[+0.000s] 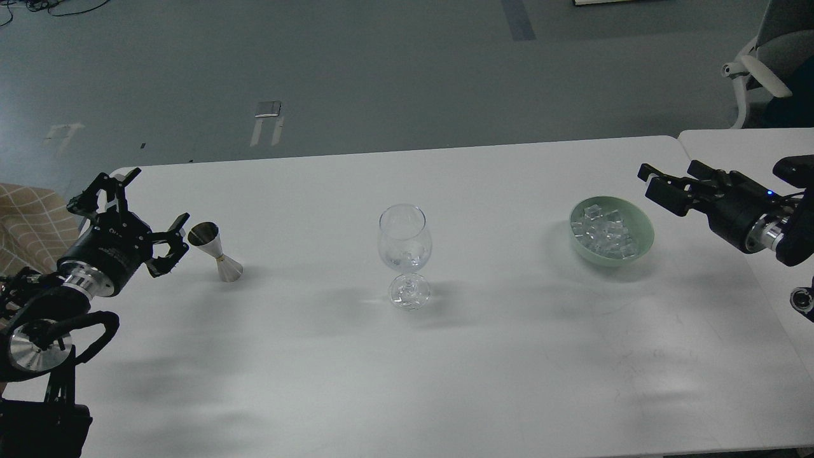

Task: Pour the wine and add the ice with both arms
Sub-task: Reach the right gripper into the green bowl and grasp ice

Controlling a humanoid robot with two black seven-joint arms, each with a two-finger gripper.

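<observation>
A clear stemmed wine glass (405, 253) stands upright in the middle of the white table (407, 381). Something small and clear lies in its bowl. A pale green bowl (642, 240) at the right holds several clear ice cubes (603, 233). A steel jigger (216, 251) stands at the left. My left gripper (132, 210) is open and empty, its fingers spread just left of the jigger. My right gripper (668, 184) is above the table, just right of the green bowl, its fingers pointing left with nothing seen in them.
A second white table (750, 143) joins at the right. A grey office chair (772, 57) stands behind it. A tan checked seat (28, 222) is beyond the table's left edge.
</observation>
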